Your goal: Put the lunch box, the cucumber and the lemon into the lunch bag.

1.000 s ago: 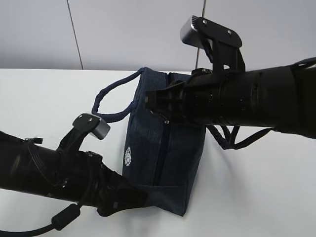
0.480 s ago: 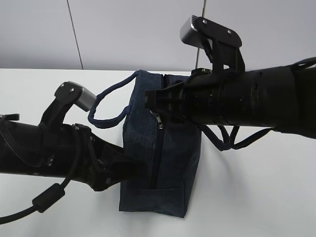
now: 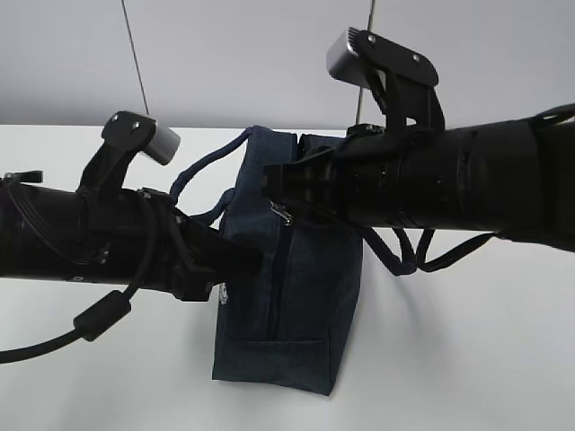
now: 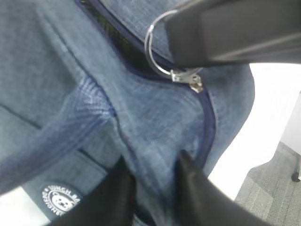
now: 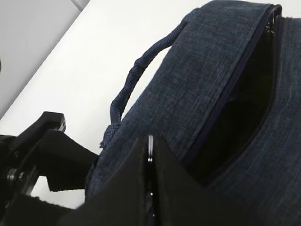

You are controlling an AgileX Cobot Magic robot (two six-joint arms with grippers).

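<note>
1. Lunch bag: dark blue, upright on the white table, between both arms; zipper partly undone along the top.
2. Left claw: has risen from the bag's lower corner to mid-side and narrowed; a fold of bag fabric now sits pinched between its fingers.
3. Right claw: closed on the zipper's metal ring.
4. Meaning: bag now braced for further unzipping, judging by both grips.
5. Lunch box, cucumber, lemon: not visible; nothing packed yet.
</note>
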